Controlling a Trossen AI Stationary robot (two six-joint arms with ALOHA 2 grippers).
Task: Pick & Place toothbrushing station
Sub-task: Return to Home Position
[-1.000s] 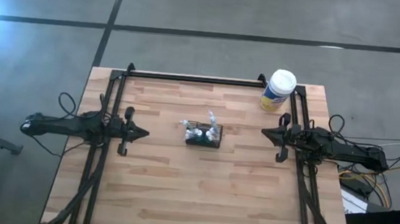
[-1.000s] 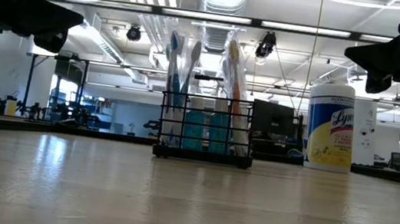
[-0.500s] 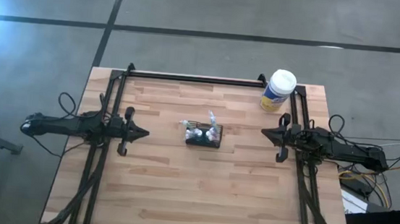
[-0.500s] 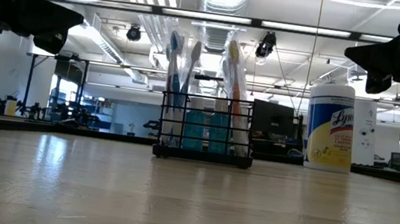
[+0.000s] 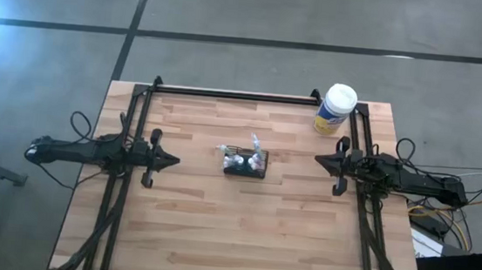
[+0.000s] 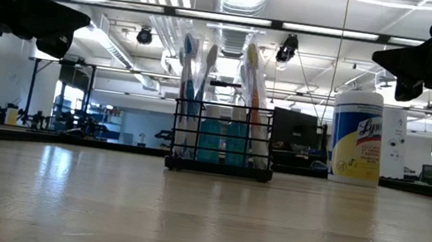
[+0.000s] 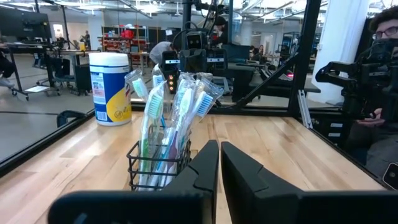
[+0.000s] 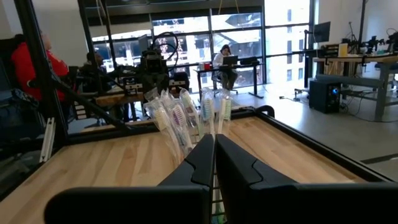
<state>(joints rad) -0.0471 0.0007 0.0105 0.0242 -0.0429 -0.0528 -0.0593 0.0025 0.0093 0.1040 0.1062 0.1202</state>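
The left tool is pinched closed and holds nothing. It hangs over the left side of the tabletop. The right tool is closed and bare too, over the right side. Nothing has moved in the last second. Between them stands the wire basket, with the toothbrushes and small teal bottles upright inside. A white-lidded canister sits far right. I think the job is done.
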